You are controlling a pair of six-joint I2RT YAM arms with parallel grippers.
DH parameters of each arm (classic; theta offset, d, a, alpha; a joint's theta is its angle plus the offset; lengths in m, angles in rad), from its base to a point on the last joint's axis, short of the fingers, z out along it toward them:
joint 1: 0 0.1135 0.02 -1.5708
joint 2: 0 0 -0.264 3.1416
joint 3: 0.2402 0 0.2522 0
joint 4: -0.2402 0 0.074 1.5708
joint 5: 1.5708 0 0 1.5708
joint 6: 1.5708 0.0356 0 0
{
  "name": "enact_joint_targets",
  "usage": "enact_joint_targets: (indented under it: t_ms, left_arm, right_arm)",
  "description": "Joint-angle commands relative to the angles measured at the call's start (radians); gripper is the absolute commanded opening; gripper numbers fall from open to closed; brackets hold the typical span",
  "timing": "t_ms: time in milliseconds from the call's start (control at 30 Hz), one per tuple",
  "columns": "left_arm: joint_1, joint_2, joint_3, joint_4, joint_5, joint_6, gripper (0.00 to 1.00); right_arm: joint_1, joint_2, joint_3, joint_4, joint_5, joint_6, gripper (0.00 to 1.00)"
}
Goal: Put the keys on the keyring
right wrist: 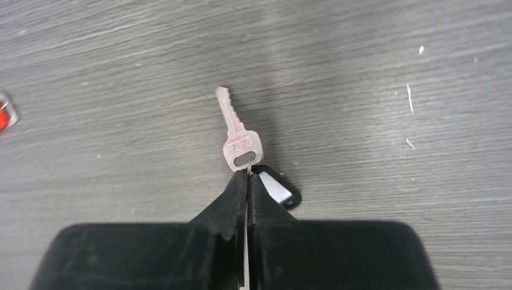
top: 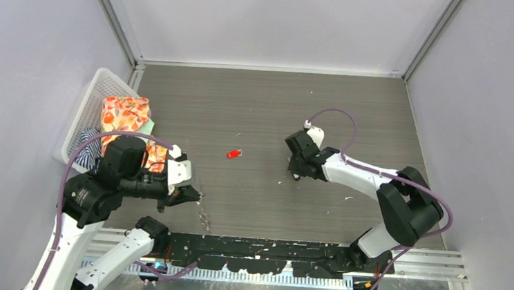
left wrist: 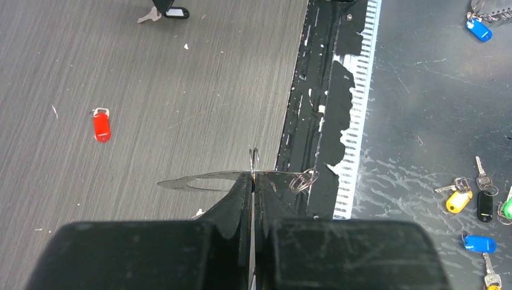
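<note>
The red key (top: 234, 153) lies on the grey table between the arms; it also shows in the left wrist view (left wrist: 101, 125) and at the left edge of the right wrist view (right wrist: 5, 112). My left gripper (top: 195, 195) (left wrist: 252, 176) is shut on the keyring (left wrist: 254, 158), a thin silver wire seen nearly edge-on, with a small split ring (left wrist: 304, 180) beside it. My right gripper (top: 295, 174) (right wrist: 247, 172) is shut on the small ring of a silver key (right wrist: 238, 130) with a black tag (right wrist: 279, 188), low over the table, to the right of the red key.
A white basket (top: 85, 114) with patterned cloths stands at the left. A black rail (top: 266, 256) runs along the table's near edge. Below it, on the dark floor, lie several keys with coloured tags (left wrist: 459, 199).
</note>
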Motion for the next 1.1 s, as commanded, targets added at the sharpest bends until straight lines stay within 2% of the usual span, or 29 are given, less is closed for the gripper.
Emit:
enact_joint_targets:
  t_ms: [0,333,500,800,1067]
  left_arm:
    - [0.000,0.005,0.021,0.037,0.038,-0.004,0.00]
    - [0.000,-0.002,-0.001,0.096,0.046,-0.041,0.00]
    - [0.000,0.029,0.013,0.097,0.032,-0.023,0.00]
    - [0.000,0.001,0.006,0.115,0.058,-0.001,0.00]
    - [0.000,-0.036,-0.009,0.144,0.015,0.034,0.00]
  right_arm:
    - [0.033,-0.136,0.043,0.061,-0.071,-0.177,0.01]
    - [0.293,-0.485,-0.036,0.129,-0.233,-0.630,0.01]
    - [0.431,-0.543,0.044,0.055,-0.280,-0.796,0.01]
    - [0.521,-0.517,0.205,0.056,-0.460,-0.826,0.01]
    - [0.545,-0.367,0.406,0.008,-0.597,-0.707,0.01]
